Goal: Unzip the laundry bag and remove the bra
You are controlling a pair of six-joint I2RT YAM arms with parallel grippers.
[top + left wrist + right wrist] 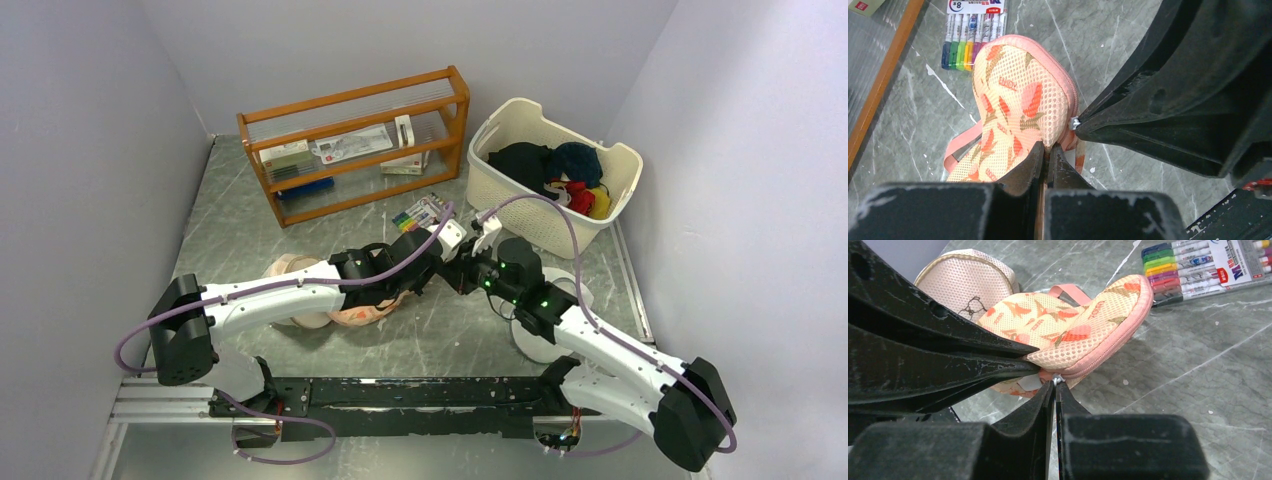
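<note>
The laundry bag [1018,95], peach with orange-red flowers, is tilted up off the grey table, its zip closed along the visible edge. My left gripper [1049,150] is shut on the bag's near edge fabric. My right gripper [1055,385] is shut on the silver zip pull [1056,380] at the bag's [1083,335] lower edge, right beside the left fingertips [1028,357]. In the top view both grippers, left [448,272] and right [468,272], meet at table centre, and the left arm hides most of the bag [362,312]. The bra is hidden.
A beige domed pouch with a spectacles drawing [968,285] lies left of the bag. A pack of markers [973,35] lies beyond it, near the wooden shelf [355,140]. A white basket of clothes [555,175] stands back right. White mesh discs [545,335] lie under the right arm.
</note>
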